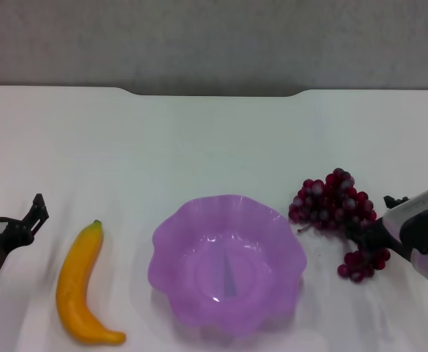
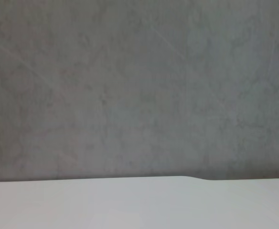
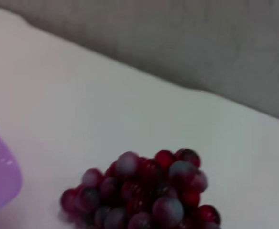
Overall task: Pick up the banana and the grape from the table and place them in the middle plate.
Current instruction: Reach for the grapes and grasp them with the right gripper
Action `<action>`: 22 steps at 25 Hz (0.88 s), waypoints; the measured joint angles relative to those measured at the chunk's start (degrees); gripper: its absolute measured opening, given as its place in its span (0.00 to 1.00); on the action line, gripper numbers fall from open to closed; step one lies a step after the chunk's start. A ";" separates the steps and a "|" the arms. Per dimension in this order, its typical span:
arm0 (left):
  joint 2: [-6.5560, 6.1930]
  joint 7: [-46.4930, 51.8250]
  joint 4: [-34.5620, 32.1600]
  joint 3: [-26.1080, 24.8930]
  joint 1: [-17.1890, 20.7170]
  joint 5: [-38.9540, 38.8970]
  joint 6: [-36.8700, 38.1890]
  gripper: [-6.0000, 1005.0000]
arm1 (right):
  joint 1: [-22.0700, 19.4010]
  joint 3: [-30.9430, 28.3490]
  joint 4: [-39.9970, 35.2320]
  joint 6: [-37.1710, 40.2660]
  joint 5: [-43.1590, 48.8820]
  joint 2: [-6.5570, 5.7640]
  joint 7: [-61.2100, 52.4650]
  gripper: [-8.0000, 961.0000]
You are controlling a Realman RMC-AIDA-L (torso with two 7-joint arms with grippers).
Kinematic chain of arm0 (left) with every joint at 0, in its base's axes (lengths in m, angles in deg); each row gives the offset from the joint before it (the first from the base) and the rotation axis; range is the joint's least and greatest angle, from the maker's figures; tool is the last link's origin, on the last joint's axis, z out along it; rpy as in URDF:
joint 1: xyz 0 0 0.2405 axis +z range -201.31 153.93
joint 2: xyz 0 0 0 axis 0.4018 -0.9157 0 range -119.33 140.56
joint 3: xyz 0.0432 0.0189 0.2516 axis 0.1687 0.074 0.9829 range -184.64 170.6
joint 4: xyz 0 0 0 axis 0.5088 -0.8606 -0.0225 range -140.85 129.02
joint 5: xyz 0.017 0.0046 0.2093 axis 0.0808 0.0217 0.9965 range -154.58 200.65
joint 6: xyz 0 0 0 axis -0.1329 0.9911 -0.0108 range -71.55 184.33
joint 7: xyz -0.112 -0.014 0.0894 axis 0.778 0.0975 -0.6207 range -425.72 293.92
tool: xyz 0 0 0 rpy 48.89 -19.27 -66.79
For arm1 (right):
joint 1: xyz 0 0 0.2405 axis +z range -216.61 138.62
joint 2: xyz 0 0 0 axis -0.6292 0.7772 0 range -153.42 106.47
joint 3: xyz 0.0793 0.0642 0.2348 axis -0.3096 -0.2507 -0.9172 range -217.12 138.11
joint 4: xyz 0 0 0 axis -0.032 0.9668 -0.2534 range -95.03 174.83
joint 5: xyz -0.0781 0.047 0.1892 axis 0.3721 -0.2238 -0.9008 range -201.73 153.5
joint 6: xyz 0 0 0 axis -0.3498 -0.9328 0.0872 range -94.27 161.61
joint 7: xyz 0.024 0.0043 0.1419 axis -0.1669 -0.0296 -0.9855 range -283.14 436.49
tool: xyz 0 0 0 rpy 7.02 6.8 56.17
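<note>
The banana [image 1: 82, 290] lies on the table [image 1: 214, 147] at the front left, stem tip pointing away. The purple middle plate [image 1: 227, 262] sits at the front centre and holds nothing. The grape [image 1: 334, 205] bunch lies on the table right of the plate and also shows in the right wrist view [image 3: 144, 193]. My left gripper [image 1: 12, 209] is open and empty, left of the banana and apart from it. My right gripper [image 1: 379, 218] is open at the right side of the grape bunch, with one dark finger [image 1: 371, 235] reaching in among the grapes.
The table's far edge has a notch [image 1: 214, 93] in front of a grey wall. The left wrist view shows only that wall and the far table edge [image 2: 139, 179]. The plate's rim [image 3: 5, 176] shows at the edge of the right wrist view.
</note>
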 joint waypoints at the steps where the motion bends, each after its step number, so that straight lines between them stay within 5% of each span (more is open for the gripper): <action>1: 0.00 0.00 0.00 0.00 0.00 0.00 0.00 0.84 | 0.00 0.00 0.00 0.00 0.00 0.00 0.00 0.90; 22: 0.12 0.16 0.16 -0.03 -0.32 -0.09 0.14 0.84 | 2.43 5.38 -4.71 3.28 -4.84 0.02 -0.07 0.86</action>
